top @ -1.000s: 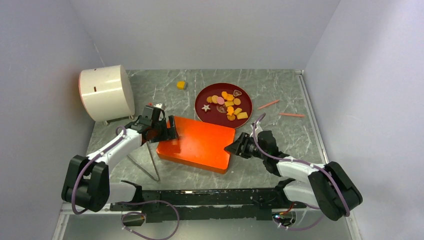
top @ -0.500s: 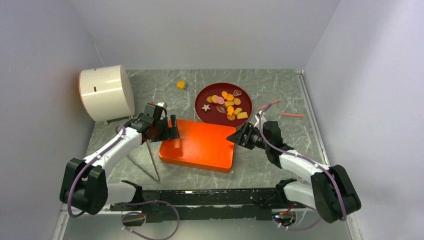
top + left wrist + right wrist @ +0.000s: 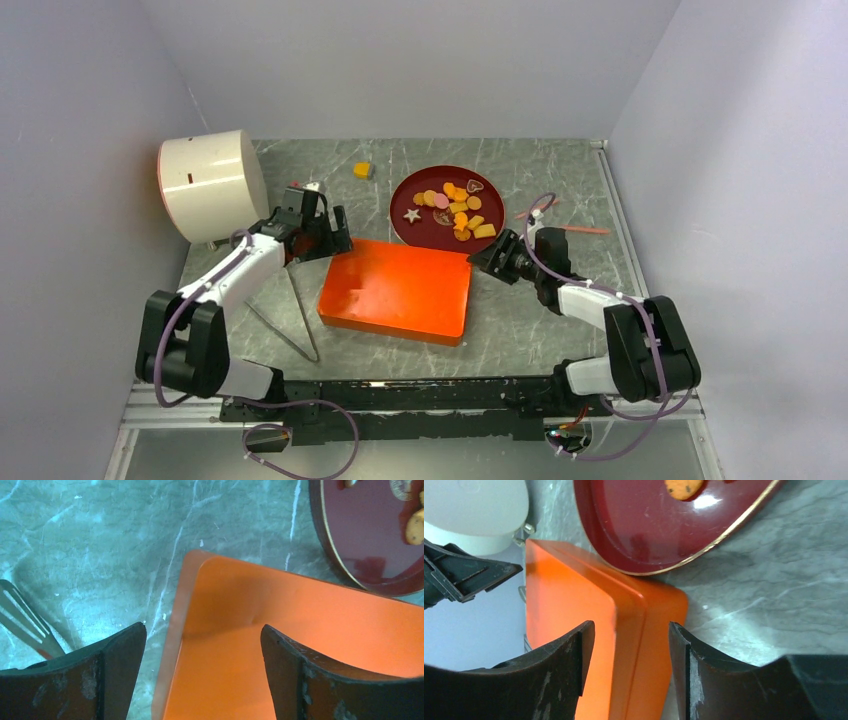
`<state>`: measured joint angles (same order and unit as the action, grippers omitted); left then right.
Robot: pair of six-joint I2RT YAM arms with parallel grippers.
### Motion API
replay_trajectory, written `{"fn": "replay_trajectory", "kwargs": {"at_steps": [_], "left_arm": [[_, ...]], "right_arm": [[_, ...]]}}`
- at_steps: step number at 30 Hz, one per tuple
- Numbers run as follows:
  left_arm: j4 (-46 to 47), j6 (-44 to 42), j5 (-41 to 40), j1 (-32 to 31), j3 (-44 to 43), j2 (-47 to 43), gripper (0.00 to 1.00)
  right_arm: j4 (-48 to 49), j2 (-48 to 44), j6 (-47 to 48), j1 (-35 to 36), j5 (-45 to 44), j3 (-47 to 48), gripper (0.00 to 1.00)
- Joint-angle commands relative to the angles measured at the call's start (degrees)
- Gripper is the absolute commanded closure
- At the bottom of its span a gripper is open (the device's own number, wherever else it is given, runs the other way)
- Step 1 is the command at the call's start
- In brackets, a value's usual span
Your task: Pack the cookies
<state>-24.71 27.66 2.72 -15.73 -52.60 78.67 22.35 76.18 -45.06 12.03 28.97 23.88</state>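
Both released, left jaws wide, right partly open: left gripper point(image 3: 338, 232) at the box point(image 3: 396, 290) far-left corner, right gripper point(image 3: 486, 258) at its far-right. Cookies point(image 3: 455, 208) sit on the plate point(image 3: 428, 237) just beyond; a small yellow-and-grey block lies further back. Drum point(image 3: 212, 185) crowds the left, tongs point(image 3: 296, 318) near-left; bench point(image 3: 540, 320) room lies right of the box

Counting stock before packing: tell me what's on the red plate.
The cookies lie on the red plate: orange and yellow pieces, a white star, a pink one. Some overlap, hiding whatever is beneath.
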Motion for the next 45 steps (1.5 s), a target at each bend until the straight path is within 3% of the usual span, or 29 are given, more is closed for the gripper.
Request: {"fn": "replay_trajectory", "kwargs": {"at_steps": [1,12,19,22,31,38,45], "left_arm": [[2.43,-1.84,-0.14,0.26,-1.65,3.00,0.12],[3.66,-2.48,0.55,0.35,0.28,7.43,0.15],[4.05,-2.14,2.02,0.35,1.24,8.68,0.17],[4.29,-1.85,2.62,0.28,1.67,8.54,0.18],[1.28,-2.41,0.55,0.35,0.46,4.43,0.16],[-3.24,-2.74,-2.10,0.35,-0.02,-1.97,0.15],[-7.33,-1.55,-1.09,0.26,5.32,-10.14,0.19]], "right_arm": [[5.04,2.41,2.02,-1.35,2.45,0.53,0.42],[8.97,10.74,1.56,-2.19,3.85,-5.25,0.62],[5.32,15.65,0.66,-3.12,0.87,-5.59,0.80],[3.77,16.18,1.15,-3.17,-0.84,-5.48,0.82],[0.51,11.06,3.56,-3.24,4.16,-0.23,0.66],[-7.70,-0.84,5.08,-3.16,6.71,1.72,0.50],[-17.25,-13.39,6.97,-2.70,10.92,-0.43,0.44]]}}
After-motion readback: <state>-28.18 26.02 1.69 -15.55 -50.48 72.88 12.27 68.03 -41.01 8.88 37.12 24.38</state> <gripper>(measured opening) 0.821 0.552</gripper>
